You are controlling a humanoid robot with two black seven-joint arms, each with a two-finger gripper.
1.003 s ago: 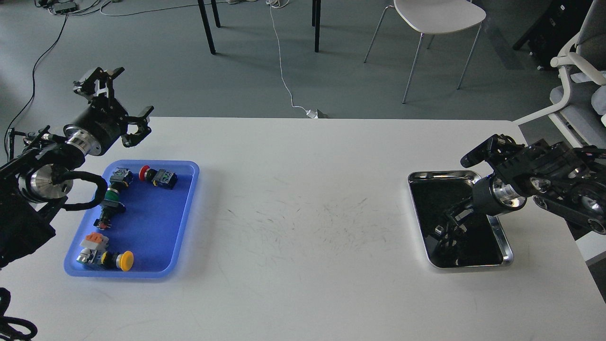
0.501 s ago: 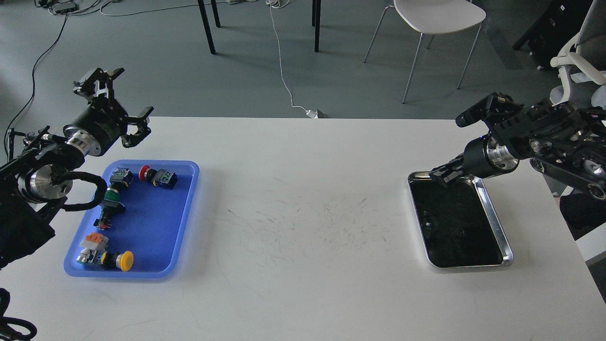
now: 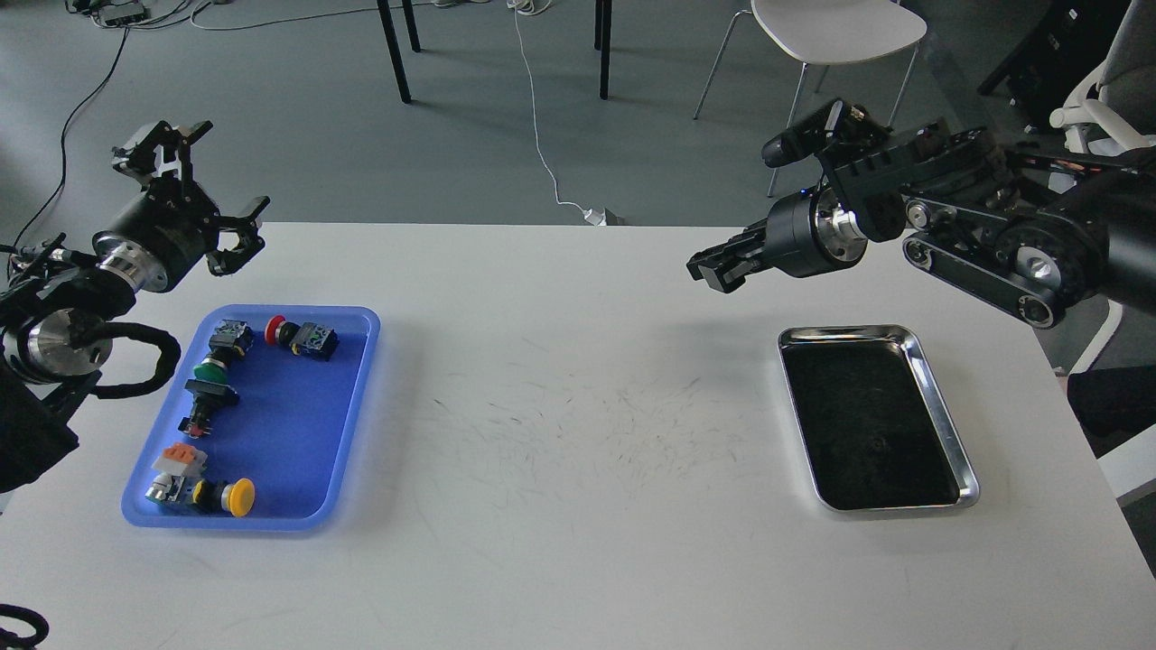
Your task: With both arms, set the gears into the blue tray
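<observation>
The blue tray (image 3: 289, 424) lies at the table's left side and holds several coloured-capped push-button switches (image 3: 302, 336). My left gripper (image 3: 200, 191) hovers open above the table's far left corner, just beyond the tray. My right gripper (image 3: 712, 268) is raised over the table, up and to the left of the steel tray (image 3: 944, 406), with its fingers pressed together. Whether a gear sits between them is too small to see. A faint dark ring (image 3: 872, 444) shows on the steel tray's dark floor; otherwise I cannot make out any gears.
The white table (image 3: 578, 469) has scuff marks in its middle. Beyond its far edge stand a white chair (image 3: 835, 36) and black table legs (image 3: 395, 50), with a white cable on the floor. Another chair is at the right edge.
My right gripper has risen out of the steel tray and swung up and to the left over the table. My left gripper has drifted slightly left and up, still open.
</observation>
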